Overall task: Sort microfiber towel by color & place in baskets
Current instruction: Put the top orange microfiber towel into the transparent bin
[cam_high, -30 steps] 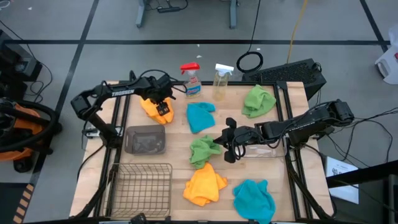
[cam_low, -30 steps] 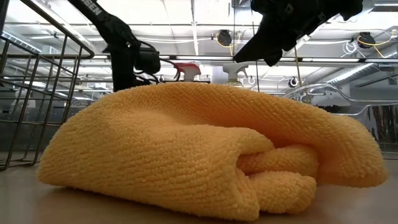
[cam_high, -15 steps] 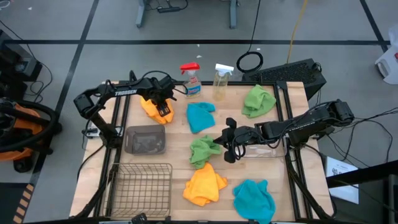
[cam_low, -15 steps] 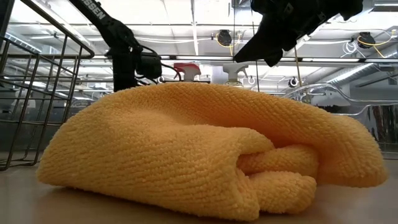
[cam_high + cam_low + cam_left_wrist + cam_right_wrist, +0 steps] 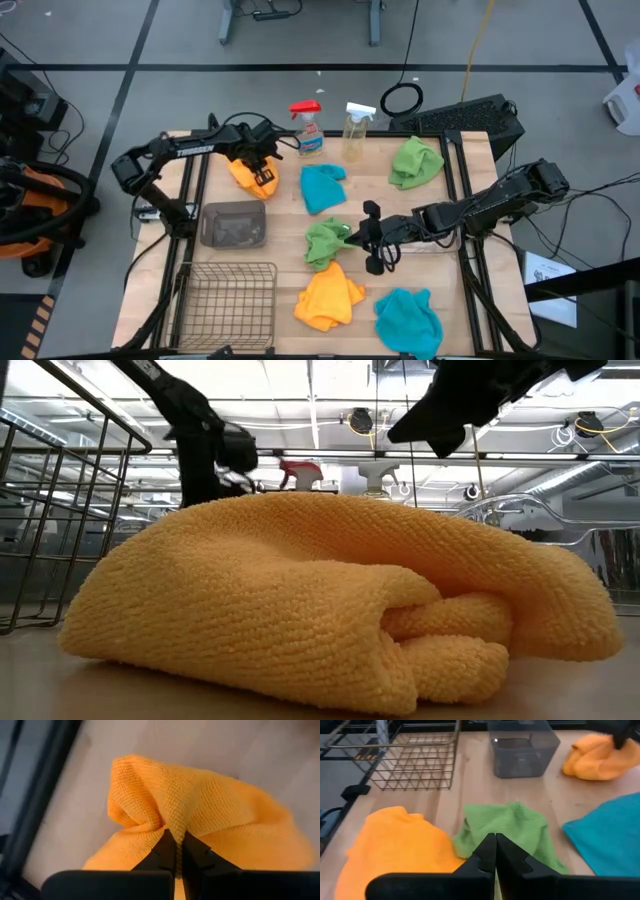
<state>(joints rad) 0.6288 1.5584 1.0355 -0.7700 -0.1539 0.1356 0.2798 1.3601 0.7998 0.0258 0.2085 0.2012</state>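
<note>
Bench (image 5: 470, 150), pale wood, carrying everything. Wire basket (image 5: 226, 293) at near left corner. Grey tub (image 5: 233, 224) just behind it. Clear tub (image 5: 425, 240) right of centre, mostly under right arm.

Six towels spread out, none in a basket: teal towel (image 5: 408, 320) at near right corner; yellow towel (image 5: 329, 296) beside it toward centre, filling the low view (image 5: 330, 600); second teal towel (image 5: 321, 188) centre rear; green towel (image 5: 325, 243) centre; second green towel (image 5: 416, 162) rear right; second yellow towel (image 5: 250, 175) rear left.

Two spray bottles at rear edge: red-capped (image 5: 308, 128), white-capped (image 5: 356, 131).

Left end effector (image 5: 262, 177) on the rear-left yellow towel, clenched on a pinched ridge of that cloth (image 5: 176, 851), folds gathered up between the fingers.

Right end effector (image 5: 366, 240) at the right edge of the centre green towel (image 5: 507, 827), fingers pressed together; whether any cloth is caught between them cannot be told.
</note>
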